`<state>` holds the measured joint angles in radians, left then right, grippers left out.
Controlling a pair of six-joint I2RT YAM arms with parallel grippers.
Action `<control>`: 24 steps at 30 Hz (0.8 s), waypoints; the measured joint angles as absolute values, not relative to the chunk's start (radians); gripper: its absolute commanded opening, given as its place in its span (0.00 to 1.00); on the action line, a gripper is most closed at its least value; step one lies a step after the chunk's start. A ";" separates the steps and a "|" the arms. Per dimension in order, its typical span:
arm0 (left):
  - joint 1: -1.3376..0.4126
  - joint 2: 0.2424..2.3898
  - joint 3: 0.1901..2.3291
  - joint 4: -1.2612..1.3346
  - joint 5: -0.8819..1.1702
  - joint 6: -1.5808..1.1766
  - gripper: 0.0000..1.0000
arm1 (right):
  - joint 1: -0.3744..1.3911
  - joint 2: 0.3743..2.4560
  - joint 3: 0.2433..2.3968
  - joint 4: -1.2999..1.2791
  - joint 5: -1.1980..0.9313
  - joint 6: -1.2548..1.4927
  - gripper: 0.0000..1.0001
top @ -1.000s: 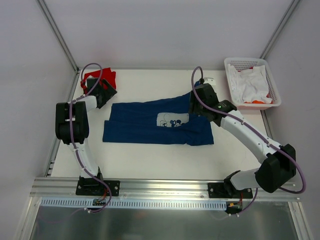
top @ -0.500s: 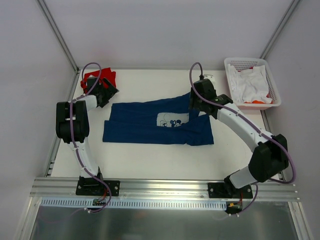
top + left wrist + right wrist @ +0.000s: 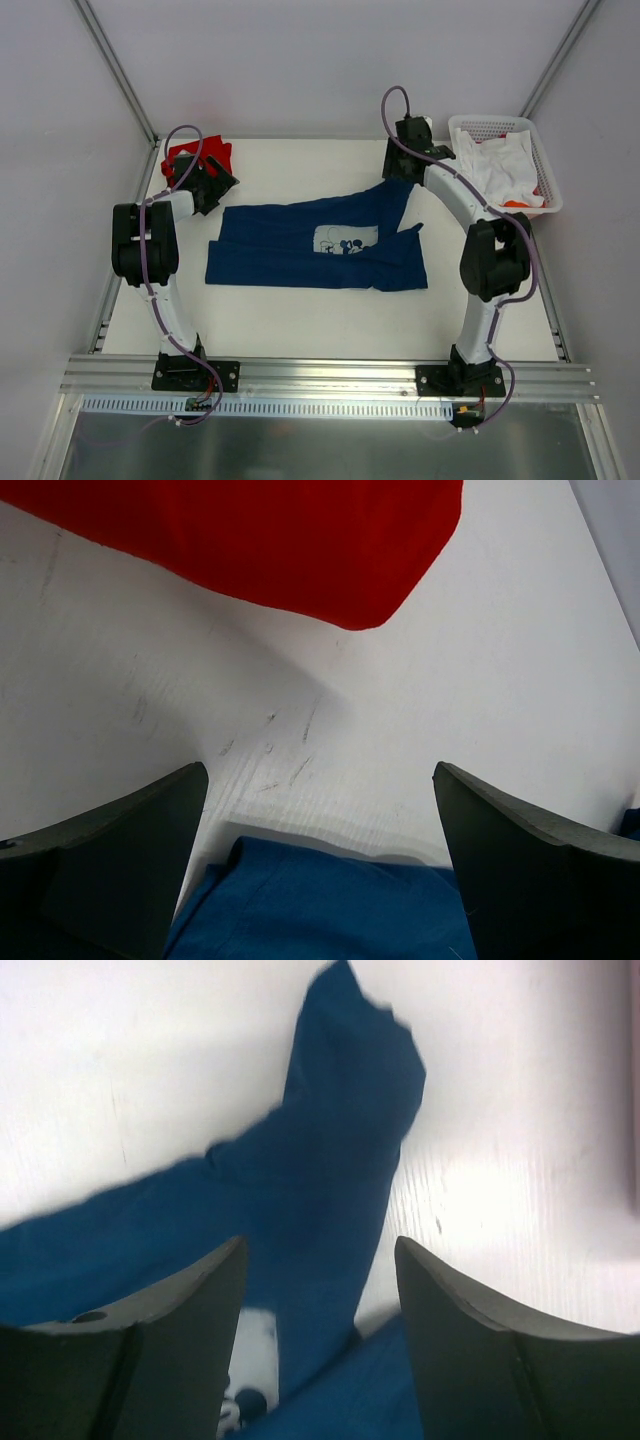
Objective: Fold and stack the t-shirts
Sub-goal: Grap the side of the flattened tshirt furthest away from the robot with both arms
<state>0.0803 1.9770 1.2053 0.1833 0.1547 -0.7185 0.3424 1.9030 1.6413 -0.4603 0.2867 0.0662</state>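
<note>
The navy blue t-shirt [image 3: 290, 250] lies flat across the middle of the table, its white print [image 3: 345, 239] facing up and one sleeve [image 3: 400, 200] reaching toward the back. The red t-shirt [image 3: 203, 154] is bunched at the back left corner. My left gripper [image 3: 210, 182] hovers open between the two shirts. In the left wrist view the red t-shirt [image 3: 260, 540] is ahead and a navy blue t-shirt edge [image 3: 320, 900] is under the open left gripper [image 3: 318, 772]. My right gripper [image 3: 398, 168] is open above the sleeve [image 3: 345, 1110], holding nothing [image 3: 320, 1245].
A white basket [image 3: 545, 170] holding white cloth with a bit of orange stands at the back right. Metal frame posts run along both sides, and an aluminium rail lines the near edge by the arm bases.
The right arm has drawn back from over the shirt's upper right part toward the far edge, leaving the sleeve lying uncovered. The left arm has stayed in place.
</note>
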 measured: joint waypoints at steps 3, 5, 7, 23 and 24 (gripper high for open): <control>0.080 1.977 1.205 0.183 0.156 -0.719 0.99 | 0.312 1.976 1.737 -0.453 0.264 0.047 0.64; 0.080 1.977 1.205 0.183 0.157 -0.719 0.99 | 0.298 2.022 1.787 -0.445 0.247 0.039 0.64; 0.080 1.977 1.205 0.183 0.157 -0.719 0.99 | 0.281 2.075 1.836 -0.442 0.223 0.035 0.64; 0.080 1.977 1.205 0.183 0.175 -0.719 0.99 | 0.154 2.354 2.010 -0.387 0.015 0.027 0.65; 0.080 1.977 1.205 0.183 0.175 -0.718 0.99 | 0.152 2.360 2.016 -0.379 0.008 0.022 0.65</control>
<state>0.0803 1.9770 1.2053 0.1833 0.1753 -0.7181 0.1516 2.3600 2.0163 -0.3794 0.0082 0.0216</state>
